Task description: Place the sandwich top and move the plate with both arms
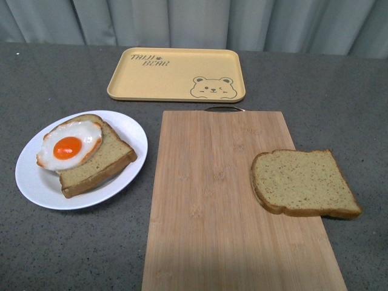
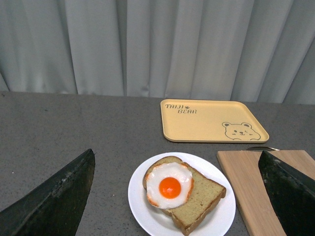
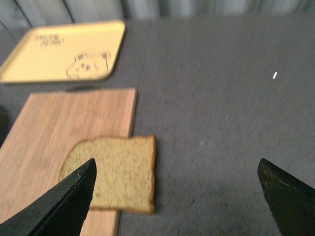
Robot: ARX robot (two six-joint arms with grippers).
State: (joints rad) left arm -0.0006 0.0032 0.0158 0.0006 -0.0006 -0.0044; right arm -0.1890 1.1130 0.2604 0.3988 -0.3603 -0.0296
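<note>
Sandwich top lies flat at the right side of the bamboo cutting board. Its right part hangs past the board's edge over the grey worktop. That overhang probably suits a pickup, since one finger can reach the crust from the side without scraping along the wood.

To the left of the board, just beside it, sits the white plate. It carries the second bread slice, with the fried egg on that slice's far-left part, its white spilling over the crust. The open-faced stack looks ready for its lid, so the step in hand appears to be fetching the top.

Neither arm shows in the front view. In the right wrist view the right fingers are spread wide and grasp nothing, still high up and well away from the sandwich top, not touching. In the left wrist view the left fingers are likewise released and bare, raised high but short of the plate. I judge this a waiting post for the later two-armed lift.

The yellow bear tray lies at the far side, beyond the board. It is a likely destination for the plate, though nothing confirms that.
</note>
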